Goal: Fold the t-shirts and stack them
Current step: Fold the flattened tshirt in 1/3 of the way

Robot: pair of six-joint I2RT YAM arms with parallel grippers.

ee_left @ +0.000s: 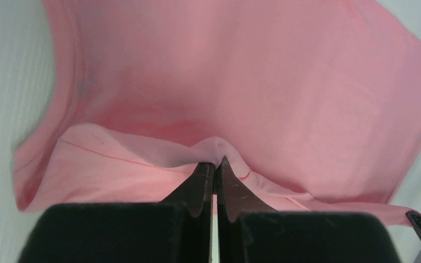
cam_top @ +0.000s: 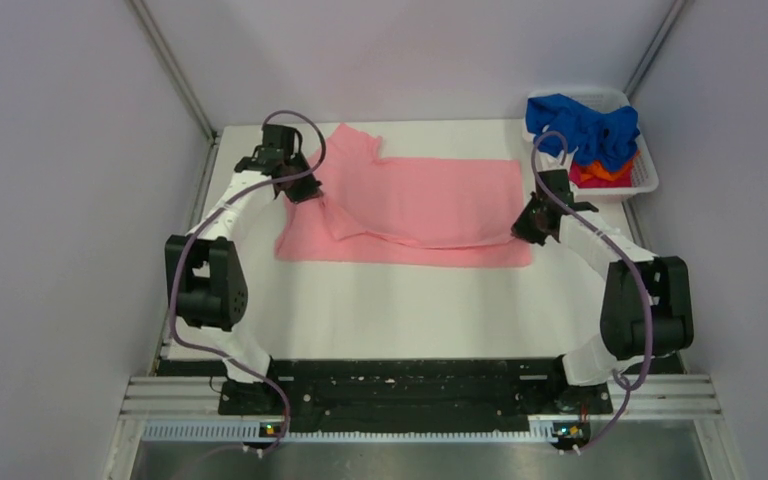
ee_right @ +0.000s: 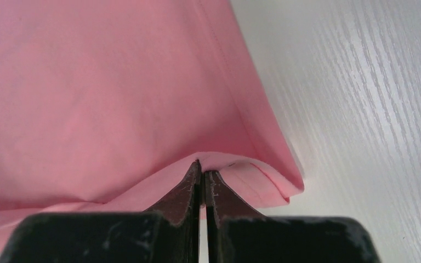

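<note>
A salmon-pink t-shirt lies partly folded on the white table, its near long edge lifted at both ends. My left gripper is shut on the shirt's left edge; the left wrist view shows cloth pinched at the tips of my left gripper. My right gripper is shut on the shirt's right edge; the right wrist view shows the hem pinched at the tips of my right gripper. Royal blue, orange and red t-shirts sit piled in the basket.
A white plastic basket stands at the back right corner of the table. Grey walls close in the left, right and back. A black rail runs along the near edge by the arm bases.
</note>
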